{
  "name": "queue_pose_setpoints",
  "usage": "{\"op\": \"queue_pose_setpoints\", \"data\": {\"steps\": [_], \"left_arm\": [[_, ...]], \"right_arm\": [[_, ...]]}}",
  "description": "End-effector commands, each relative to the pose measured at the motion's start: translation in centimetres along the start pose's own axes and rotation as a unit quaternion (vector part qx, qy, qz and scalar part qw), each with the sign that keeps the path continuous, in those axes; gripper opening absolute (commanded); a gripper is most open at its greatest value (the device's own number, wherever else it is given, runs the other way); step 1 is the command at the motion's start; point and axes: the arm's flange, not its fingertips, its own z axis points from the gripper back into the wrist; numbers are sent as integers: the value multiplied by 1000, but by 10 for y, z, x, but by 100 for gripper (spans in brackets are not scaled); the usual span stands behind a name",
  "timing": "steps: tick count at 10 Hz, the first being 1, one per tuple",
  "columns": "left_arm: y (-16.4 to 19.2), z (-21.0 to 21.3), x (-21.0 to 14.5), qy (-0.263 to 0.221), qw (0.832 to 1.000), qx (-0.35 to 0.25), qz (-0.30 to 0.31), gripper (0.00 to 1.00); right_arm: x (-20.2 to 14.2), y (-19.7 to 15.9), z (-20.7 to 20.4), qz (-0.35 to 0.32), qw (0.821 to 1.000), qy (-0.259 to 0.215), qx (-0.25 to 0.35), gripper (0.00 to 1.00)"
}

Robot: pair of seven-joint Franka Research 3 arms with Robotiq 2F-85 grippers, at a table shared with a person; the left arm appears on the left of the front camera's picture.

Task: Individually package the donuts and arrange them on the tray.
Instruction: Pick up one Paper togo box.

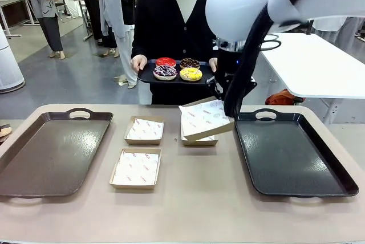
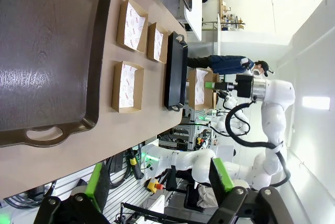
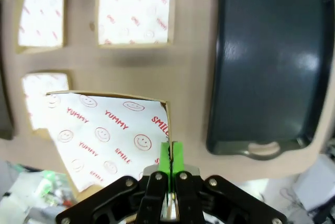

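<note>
**Right gripper [image 3: 168, 153] clamped on a paper-lined box [image 1: 206, 118]; donuts [image 1: 178, 68] not yet packed.**
The right gripper was closed on one edge of the box, holding it tilted clear of the tabletop [image 1: 188, 210] beside the dark tray [image 1: 291, 158]. The four donuts sat on a serving tray [image 1: 145, 77] held by the person at the far side. The left gripper [image 2: 157, 179] stood apart, empty. Risk: the thin edge grip could let the box swing or slip, and its low corner could snag the spare box [image 1: 199, 139] beneath.
</note>
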Motion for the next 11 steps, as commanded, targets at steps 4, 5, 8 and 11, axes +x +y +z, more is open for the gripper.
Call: {"op": "queue_pose_setpoints", "data": {"steps": [4,5,8,11], "left_arm": [[-1,0,1,0,1000,-10,-5,100],[-1,0,1,0,1000,-10,-5,100],[-1,0,1,0,1000,-10,-5,100],[-1,0,1,0,1000,-10,-5,100]], "right_arm": [[101,-14,17,-10,1000,27,12,0],[112,-19,17,-17,999,26,23,0],[136,-36,0,-18,999,17,21,0],[124,-32,9,-31,999,13,20,0]]}}
